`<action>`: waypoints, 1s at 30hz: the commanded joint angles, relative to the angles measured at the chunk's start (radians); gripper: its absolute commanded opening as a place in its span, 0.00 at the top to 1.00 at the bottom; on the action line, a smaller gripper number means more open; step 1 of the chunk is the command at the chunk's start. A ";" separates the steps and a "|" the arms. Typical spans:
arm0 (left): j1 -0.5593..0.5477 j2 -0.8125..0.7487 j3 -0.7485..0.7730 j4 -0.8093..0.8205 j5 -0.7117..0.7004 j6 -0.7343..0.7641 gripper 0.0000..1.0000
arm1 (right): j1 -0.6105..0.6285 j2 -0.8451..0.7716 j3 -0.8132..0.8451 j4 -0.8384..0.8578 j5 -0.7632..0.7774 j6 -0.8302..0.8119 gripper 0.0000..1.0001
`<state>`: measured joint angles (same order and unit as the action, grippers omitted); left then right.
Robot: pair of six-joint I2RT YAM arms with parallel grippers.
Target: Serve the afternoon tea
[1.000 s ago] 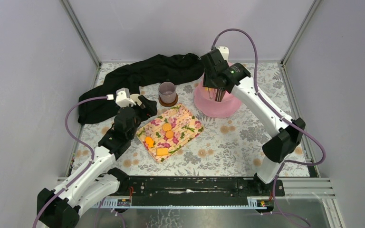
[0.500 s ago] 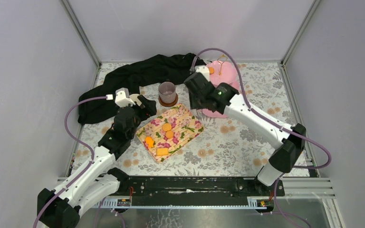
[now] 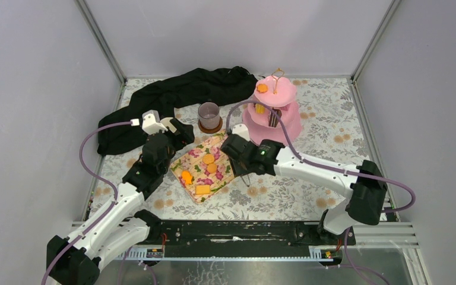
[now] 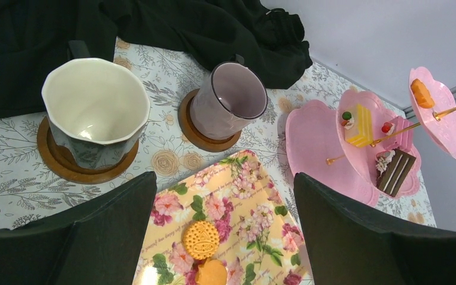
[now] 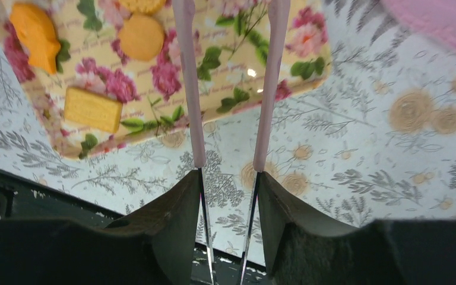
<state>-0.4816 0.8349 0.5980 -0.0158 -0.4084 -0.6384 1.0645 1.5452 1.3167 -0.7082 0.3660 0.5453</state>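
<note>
On floral table (image 3: 309,172): cakes (image 4: 361,123) on stand (image 3: 288,127), four biscuits (image 3: 208,159) left on tray (image 3: 193,155); left gripper (image 4: 224,190) wide, right gripper (image 5: 228,184) pinching tongs (image 5: 189,89).

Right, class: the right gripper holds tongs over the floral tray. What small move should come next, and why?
Probably ease the tongs down around a round biscuit and squeeze. The right gripper holds them, prongs apart, over the tray, where four biscuits lie unserved, while the pink stand has room.
</note>
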 commanded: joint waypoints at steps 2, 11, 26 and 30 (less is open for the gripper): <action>0.008 -0.011 0.008 0.001 -0.042 -0.010 0.08 | 0.054 0.022 -0.054 0.115 -0.057 0.052 0.54; 0.008 -0.008 0.009 -0.001 -0.047 -0.012 0.07 | 0.113 0.136 -0.045 0.169 -0.101 0.074 0.53; 0.010 -0.005 0.009 -0.001 -0.047 -0.012 0.07 | 0.131 0.224 -0.024 0.190 -0.137 0.075 0.52; 0.012 -0.005 0.009 -0.001 -0.045 -0.014 0.07 | 0.134 0.233 -0.020 0.189 -0.140 0.074 0.52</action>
<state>-0.4808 0.8349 0.5980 -0.0185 -0.4297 -0.6441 1.1858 1.7706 1.2537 -0.5339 0.2401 0.6113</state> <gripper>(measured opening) 0.925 0.482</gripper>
